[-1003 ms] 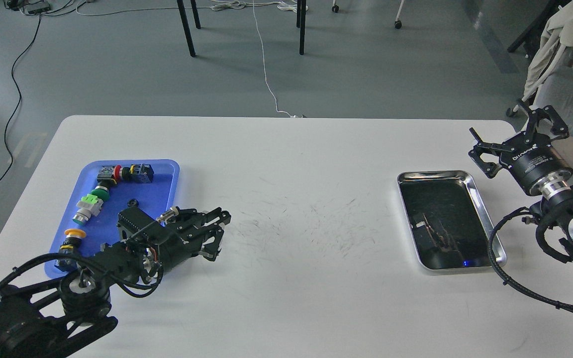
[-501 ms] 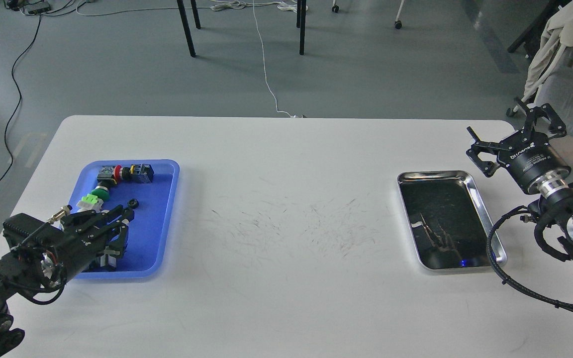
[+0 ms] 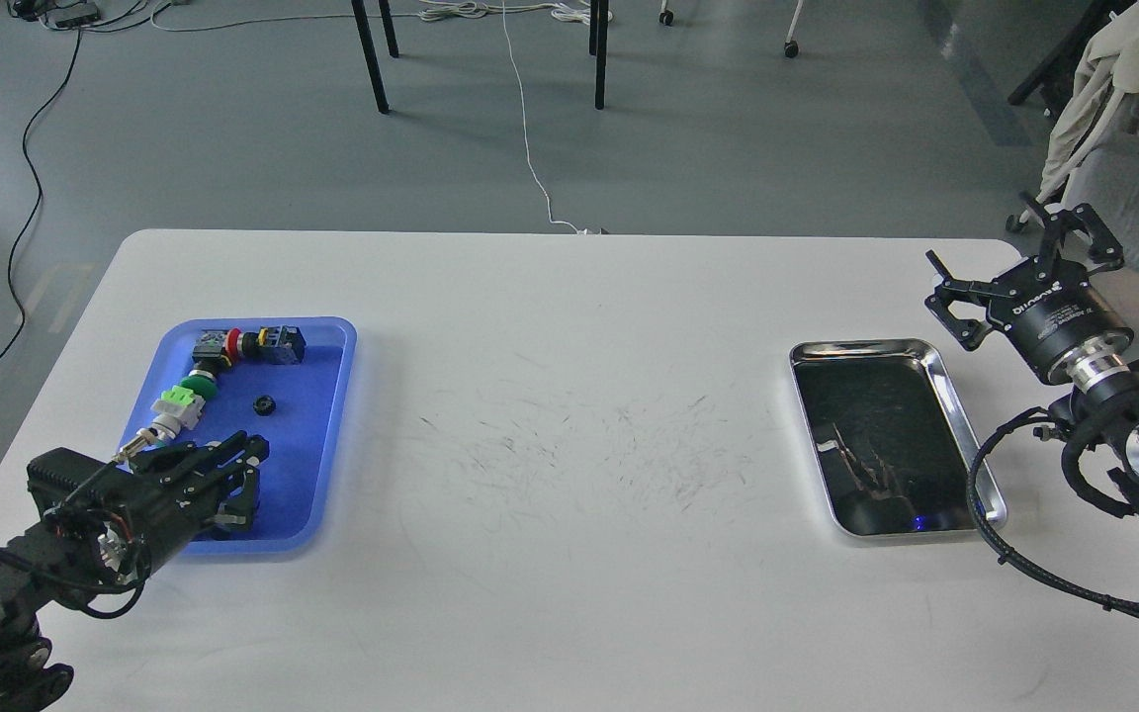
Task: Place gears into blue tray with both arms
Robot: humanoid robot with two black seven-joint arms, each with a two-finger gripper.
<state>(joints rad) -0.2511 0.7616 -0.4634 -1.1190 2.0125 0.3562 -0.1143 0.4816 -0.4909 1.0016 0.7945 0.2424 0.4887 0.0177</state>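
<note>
The blue tray [image 3: 305, 450] lies on the left of the white table. One small black gear [image 3: 263, 403] rests flat on its floor near the middle, apart from everything else. My left gripper [image 3: 245, 482] hovers over the tray's near part, open, with nothing visible between its fingers. It sits on the near side of the gear and does not touch it. At the far right, past the steel tray [image 3: 957, 396], my right gripper [image 3: 1000, 247] is raised and wide open, holding nothing. The steel tray shows only dark reflections.
Coloured push-button switches [image 3: 184, 400] and black switch parts [image 3: 278, 344] line the blue tray's left and far sides. The table [image 3: 579, 326] shows scuff marks in the middle. Chair legs, cables and a draped chair stand beyond the table.
My left arm drew back to the left, from over the tray's right edge to its near-left part, then dropped slightly. The gear now lies uncovered. My right gripper stayed in place.
</note>
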